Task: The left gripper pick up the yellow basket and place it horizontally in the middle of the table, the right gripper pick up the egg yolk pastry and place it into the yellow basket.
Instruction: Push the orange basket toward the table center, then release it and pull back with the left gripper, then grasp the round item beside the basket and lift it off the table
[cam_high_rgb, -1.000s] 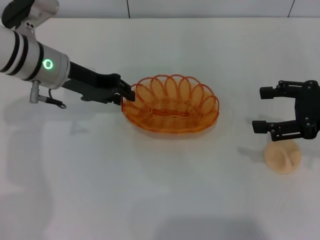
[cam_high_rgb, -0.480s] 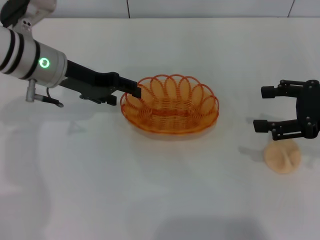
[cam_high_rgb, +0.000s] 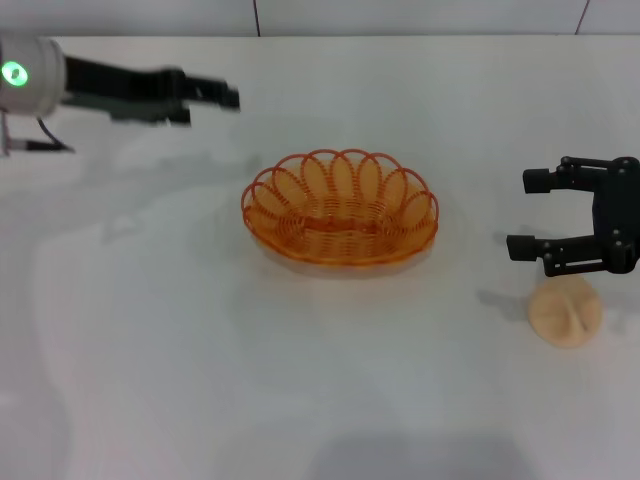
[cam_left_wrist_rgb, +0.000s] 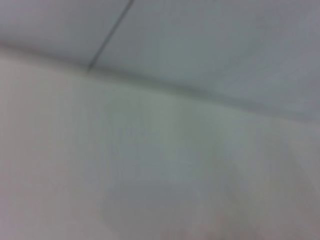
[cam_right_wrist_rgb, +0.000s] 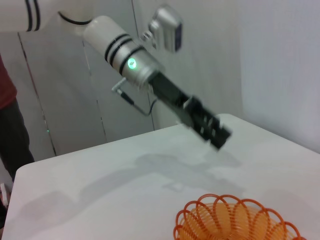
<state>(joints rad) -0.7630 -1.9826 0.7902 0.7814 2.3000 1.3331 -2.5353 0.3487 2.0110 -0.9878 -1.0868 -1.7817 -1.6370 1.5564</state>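
The yellow basket (cam_high_rgb: 340, 208) lies flat on the white table (cam_high_rgb: 200, 350) near its middle; its rim also shows in the right wrist view (cam_right_wrist_rgb: 235, 220). My left gripper (cam_high_rgb: 230, 97) is raised at the far left, well away from the basket, open and empty. It also shows in the right wrist view (cam_right_wrist_rgb: 217, 134). The egg yolk pastry (cam_high_rgb: 566, 312) sits on the table at the right. My right gripper (cam_high_rgb: 522, 214) hovers just behind and above the pastry, open and empty, not touching it.
The table's back edge meets a grey panelled wall (cam_high_rgb: 400, 15). A person in dark clothes stands at the side in the right wrist view (cam_right_wrist_rgb: 10, 130). The left wrist view shows only bare table and wall.
My left gripper has let go of the basket's left rim and drawn back up and to the far left. The basket stays in place. The right gripper has not moved.
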